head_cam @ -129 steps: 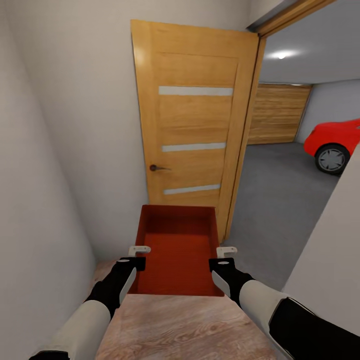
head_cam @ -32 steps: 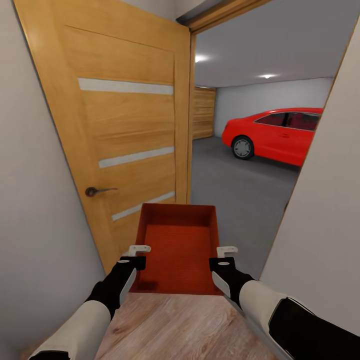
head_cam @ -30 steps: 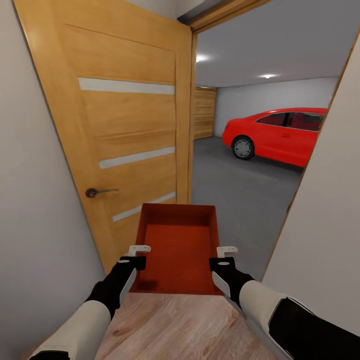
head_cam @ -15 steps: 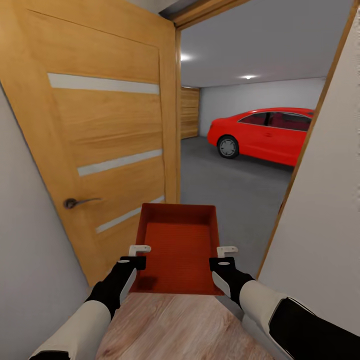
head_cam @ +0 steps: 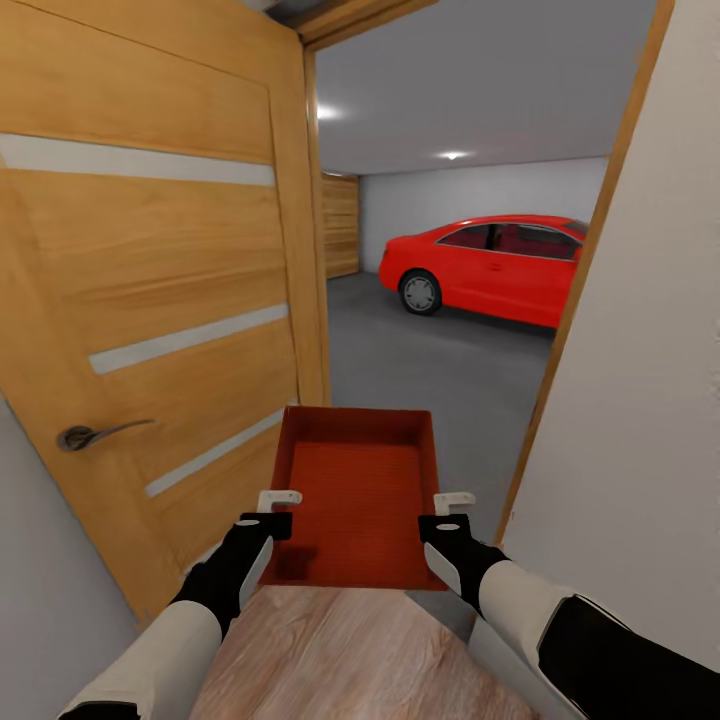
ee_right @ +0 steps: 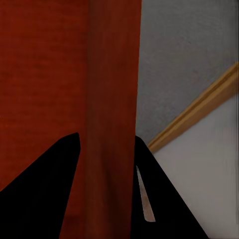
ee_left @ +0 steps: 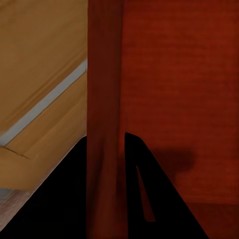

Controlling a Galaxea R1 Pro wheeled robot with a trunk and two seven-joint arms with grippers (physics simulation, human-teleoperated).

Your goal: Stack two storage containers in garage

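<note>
We grip one storage container (head_cam: 358, 495) by its side walls, left gripper (head_cam: 279, 497) and right gripper (head_cam: 452, 498) each pinching a wall between their fingers (ee_left: 144, 199). Its near wall is between our arms. Beyond the open door (head_cam: 150, 300), the garage floor (head_cam: 420, 370) and a red car (head_cam: 490, 265), partly cut off.

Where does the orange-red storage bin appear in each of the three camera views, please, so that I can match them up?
Head view: the bin sits low in the centre, held between the left gripper and the right gripper.
Left wrist view: its side wall runs between the fingers, with the inside of the bin beside it.
Right wrist view: its other side wall runs between the fingers.
Shared landmark: the wooden door, seen in the head and left wrist views.
</note>
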